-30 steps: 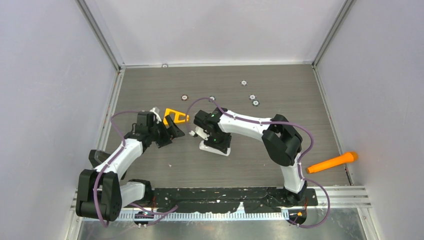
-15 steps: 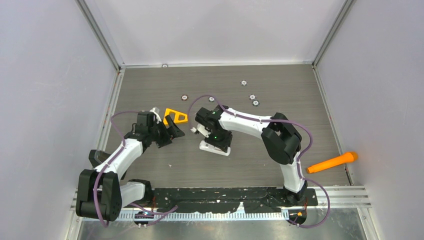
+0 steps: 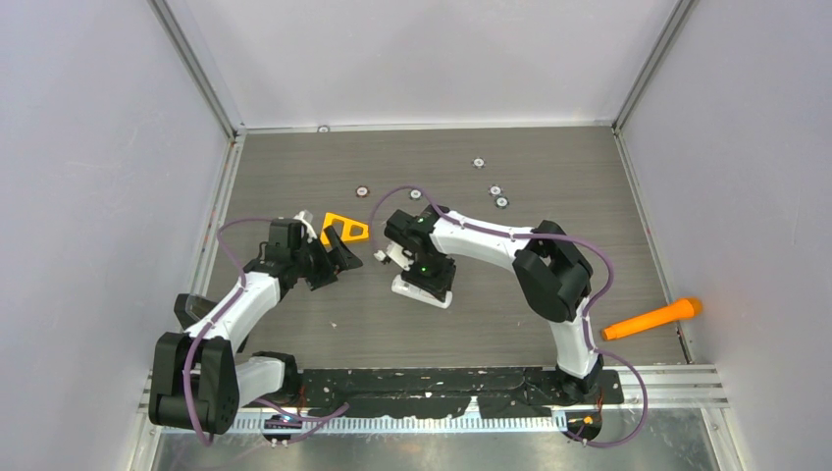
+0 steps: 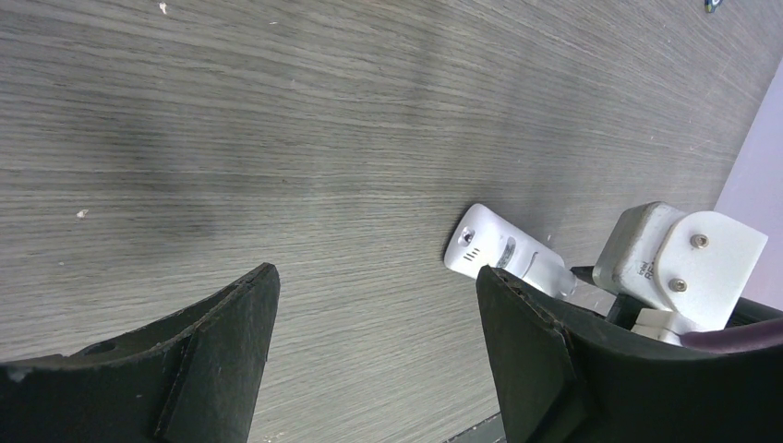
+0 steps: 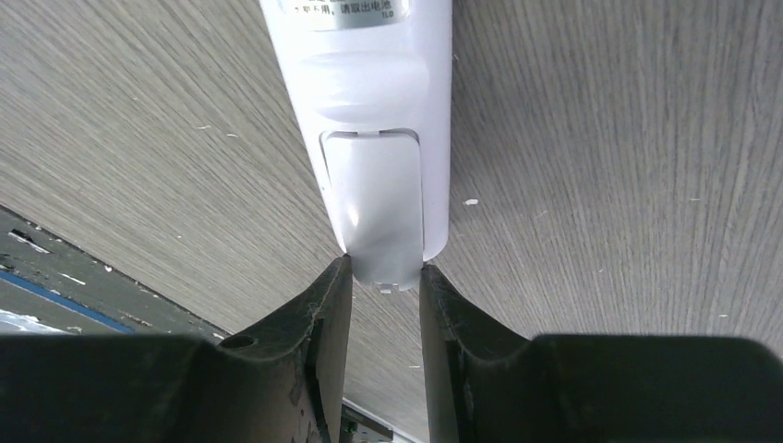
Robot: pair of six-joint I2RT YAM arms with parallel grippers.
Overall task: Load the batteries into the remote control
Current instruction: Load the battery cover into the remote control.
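The remote control (image 5: 369, 101) is a slim white bar lying on the table with its plain back facing the right wrist camera. My right gripper (image 5: 385, 268) is shut on its near end, the jaws pinching the small cover panel (image 5: 377, 198) there. From above, the remote control (image 3: 404, 287) shows under the right gripper (image 3: 424, 272). My left gripper (image 3: 343, 257) hangs open just left of it, nothing between its jaws. In the left wrist view the remote control (image 4: 499, 254) lies past the open left gripper (image 4: 377, 277). The batteries are out of view.
A flat orange triangle (image 3: 345, 228) lies just behind the left gripper. A big orange carrot-shaped stick (image 3: 652, 319) rests at the right edge of the table. Several small round pieces (image 3: 495, 190) are scattered toward the back. Walls close in both sides.
The right wrist has shifted a little toward the back while staying on the remote control. The left arm has not moved.
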